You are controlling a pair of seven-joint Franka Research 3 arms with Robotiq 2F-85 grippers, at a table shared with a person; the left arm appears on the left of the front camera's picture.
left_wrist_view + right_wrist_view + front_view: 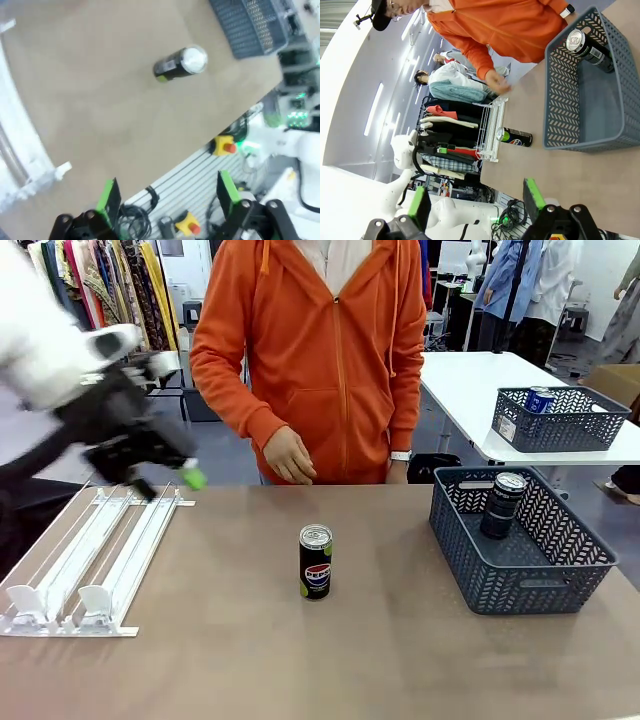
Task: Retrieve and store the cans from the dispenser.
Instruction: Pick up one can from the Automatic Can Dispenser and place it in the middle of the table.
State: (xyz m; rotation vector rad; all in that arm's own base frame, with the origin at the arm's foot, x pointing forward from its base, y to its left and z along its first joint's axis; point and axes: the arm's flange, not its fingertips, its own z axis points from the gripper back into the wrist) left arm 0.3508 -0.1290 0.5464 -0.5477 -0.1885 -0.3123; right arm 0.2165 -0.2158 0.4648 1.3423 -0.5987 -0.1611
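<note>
Brown table [480, 390], clothes rack [100, 280] behind

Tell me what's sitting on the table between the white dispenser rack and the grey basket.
One dark can with a round logo stands upright on the table, between the dispenser and the basket, touching neither. The front view shows this.

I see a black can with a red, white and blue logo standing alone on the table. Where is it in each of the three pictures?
Front view: the can stands upright mid-table.
Left wrist view: it sits near the top, right of centre, silver top facing the camera.
Right wrist view: it appears sideways, just below centre.
Shared landmark: the blue-grey basket near it.
</note>
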